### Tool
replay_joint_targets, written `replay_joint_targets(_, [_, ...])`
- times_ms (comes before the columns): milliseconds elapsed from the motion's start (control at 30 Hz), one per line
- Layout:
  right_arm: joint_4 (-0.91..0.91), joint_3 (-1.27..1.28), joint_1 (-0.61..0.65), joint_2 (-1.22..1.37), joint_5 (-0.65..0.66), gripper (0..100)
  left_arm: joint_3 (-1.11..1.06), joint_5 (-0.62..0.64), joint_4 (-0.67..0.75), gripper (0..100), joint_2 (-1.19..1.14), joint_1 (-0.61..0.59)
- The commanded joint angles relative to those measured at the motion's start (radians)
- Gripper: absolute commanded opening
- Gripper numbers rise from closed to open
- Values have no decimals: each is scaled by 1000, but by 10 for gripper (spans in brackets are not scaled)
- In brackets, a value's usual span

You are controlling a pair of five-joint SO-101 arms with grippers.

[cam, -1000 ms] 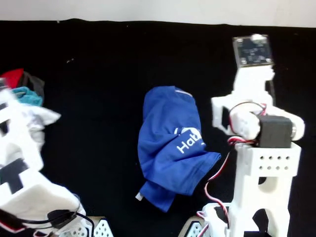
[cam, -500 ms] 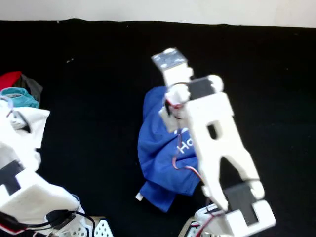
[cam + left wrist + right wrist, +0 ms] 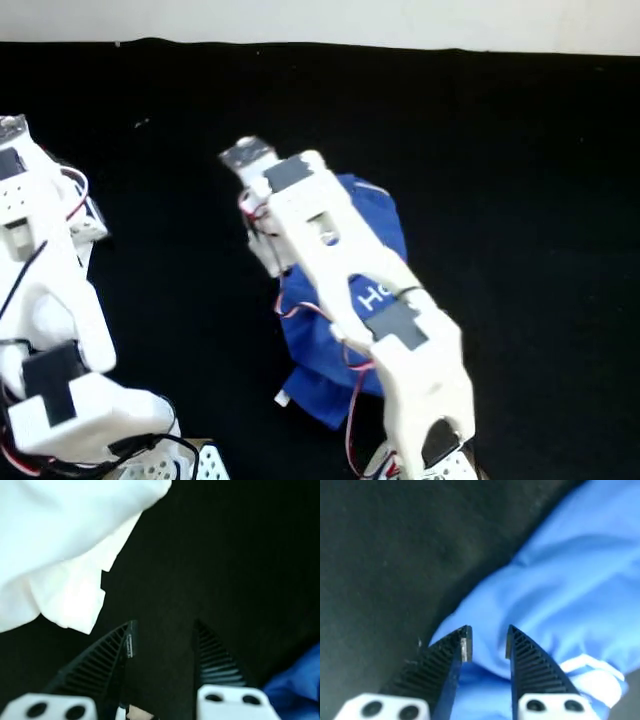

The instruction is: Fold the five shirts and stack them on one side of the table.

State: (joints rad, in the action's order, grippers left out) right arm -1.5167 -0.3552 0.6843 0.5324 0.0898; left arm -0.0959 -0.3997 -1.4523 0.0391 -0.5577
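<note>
Centrally, the right gripper (image 3: 487,642) hangs over the blue shirt (image 3: 560,580), fingers narrowly parted (empty); at frame left, the left gripper (image 3: 162,630), fingers wider, sits beside a white shirt (image 3: 60,545).

Bright even light, glare on white shirt (image 3: 60,545), tabletop (image 3: 500,150) v. dark

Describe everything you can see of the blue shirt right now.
The blue shirt is soft, wrinkled fabric with white lettering, lying crumpled and loosely folded on the black table, near its middle. A small white bit shows at its near corner. The right arm stretches over it, hiding its centre. The right gripper is open, its tips at the shirt's edge; whether they touch the fabric I cannot tell.
</note>
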Motion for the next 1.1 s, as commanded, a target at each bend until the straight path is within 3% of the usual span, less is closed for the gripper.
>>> replay_joint_targets(0, [4, -117, 1, 96, -12, 121, -76, 5, -3, 181, 105, 13])
replay_joint_targets(267, [4, -228, -105, 272, -5, 106, -268, 5, 58, 181, 208, 13])
replay_joint_targets(367, [4, -252, -159, 292, -5, 0, -323, 5, 106, 181, 216, 15])
replay_joint_targets(567, [-64, -354, -243, 292, -5, 7, -387, 5, 126, 181, 213, 81])
replay_joint_targets(867, [-240, -935, -395, 294, -5, 6, -458, 5, 126, 181, 211, 337])
replay_joint_targets(1067, [-237, -1015, -506, 297, -5, 6, -487, 8, 203, 181, 209, 581])
